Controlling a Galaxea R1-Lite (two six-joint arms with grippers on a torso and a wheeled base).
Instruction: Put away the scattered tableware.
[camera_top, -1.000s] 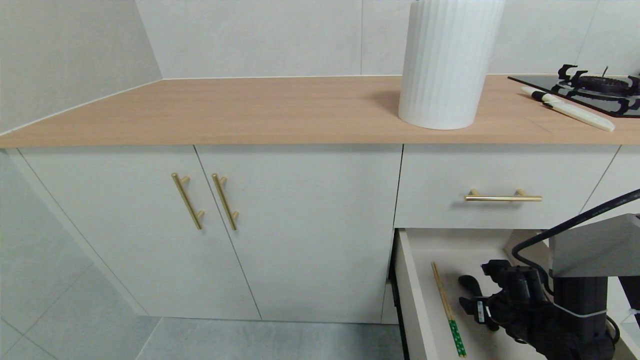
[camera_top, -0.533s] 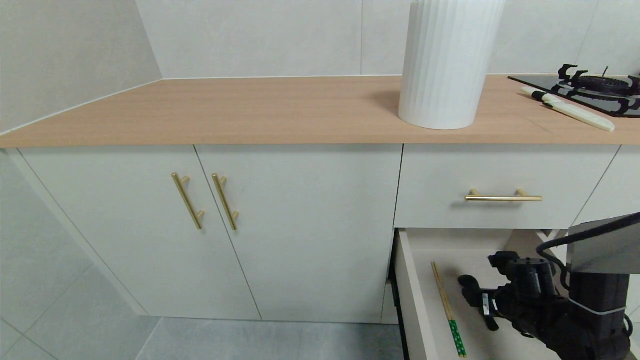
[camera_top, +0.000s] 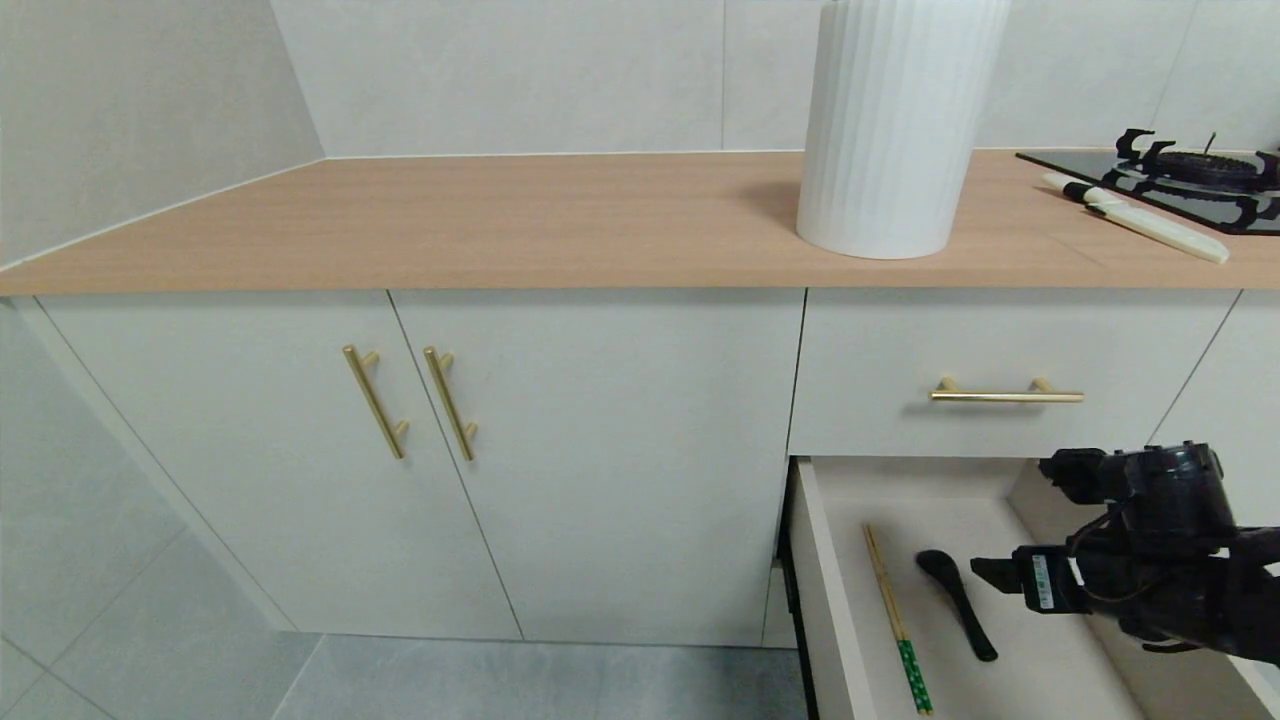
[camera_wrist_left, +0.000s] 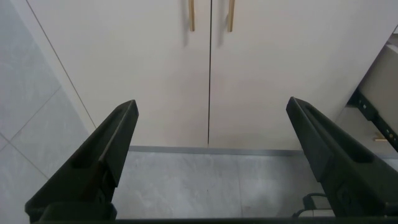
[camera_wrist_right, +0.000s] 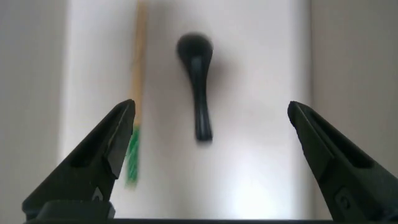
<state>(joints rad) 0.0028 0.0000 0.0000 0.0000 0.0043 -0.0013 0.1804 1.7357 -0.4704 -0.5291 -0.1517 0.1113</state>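
Below the right gripper (camera_top: 1025, 522), on the floor of the open drawer (camera_top: 822, 560), I see a black spoon (camera_top: 956, 602) with its bowl toward the drawer's back. Chopsticks (camera_top: 897, 625) lie beyond the spoon from that gripper, near the drawer's wall and not touching the spoon. Right gripper: fingers wide apart, nothing held, hovering over the drawer. Left gripper (camera_wrist_left: 211, 104): fingers also wide apart and empty, facing the cabinet doors (camera_wrist_left: 261, 74) and the floor. Well above the right gripper, on the table (camera_top: 500, 220), a knife (camera_top: 1135, 218) lies against the hob (camera_top: 1195, 175), with a white ribbed canister (camera_top: 890, 130) nearby.
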